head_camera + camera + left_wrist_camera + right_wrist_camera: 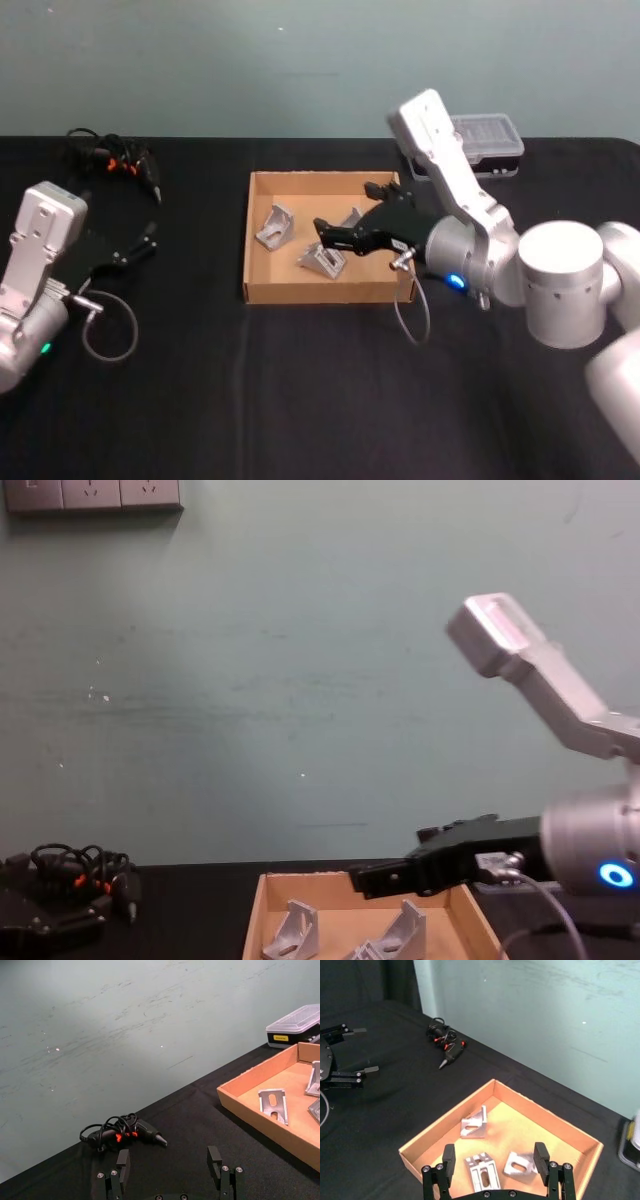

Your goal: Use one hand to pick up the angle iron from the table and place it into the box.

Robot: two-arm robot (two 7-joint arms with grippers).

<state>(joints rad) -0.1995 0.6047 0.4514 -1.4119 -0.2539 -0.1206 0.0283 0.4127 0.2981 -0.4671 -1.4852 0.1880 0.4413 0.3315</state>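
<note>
Right gripper (496, 1172) fingers (449, 1156) apart, nothing between them, hovering over the near right part of the box (262, 292). Three angle irons lie inside the box: one upright at the left (274, 226), one under the gripper (322, 259), one partly hidden behind the black fingers (352, 217). None seen on the bench (300, 400) outside the box, so the placing looks done or close to done.

Left gripper (125, 255) fingers also apart, empty, parked low over the bench at the left, well apart from the box.

Risks: the right gripper sits low over the box, so a careless pull-back toward the right wall could clip the cardboard rim and drag the light box. The loose cable (412, 320) by the wrist hangs over the front right corner and could snag it.

Around: glue gun with tangled cord (115, 160) far left back, black plastic case with clear lid (485, 140) behind the right arm. Neither blocks the way.
</note>
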